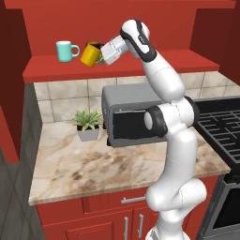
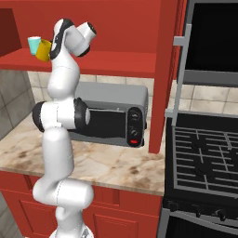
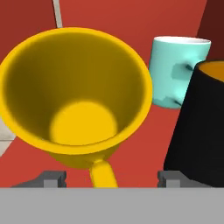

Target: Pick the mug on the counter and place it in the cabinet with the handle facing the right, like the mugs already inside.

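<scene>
Leaning well off upright, the yellow mug (image 1: 90, 55) sits on the red shelf board of the cabinet (image 1: 51, 69), with the teal mug (image 1: 66, 50) beside it and the black mug (image 3: 202, 127) close at its other side. From the hand camera the yellow mug's mouth faces the lens, its loop handle (image 3: 103, 173) pointing down between the two dark fingers (image 3: 52, 178). Those fingers stand spread apart on either side of the handle, touching nothing, so the mug is released. From the left base camera the gripper (image 1: 104, 55) is right against the yellow mug, up at shelf height. Below, the marbled worktop (image 1: 84, 164) carries a small potted plant (image 1: 87, 123) and a grey toaster oven (image 1: 133, 117), with a black stove (image 2: 204, 158) further along.
</scene>
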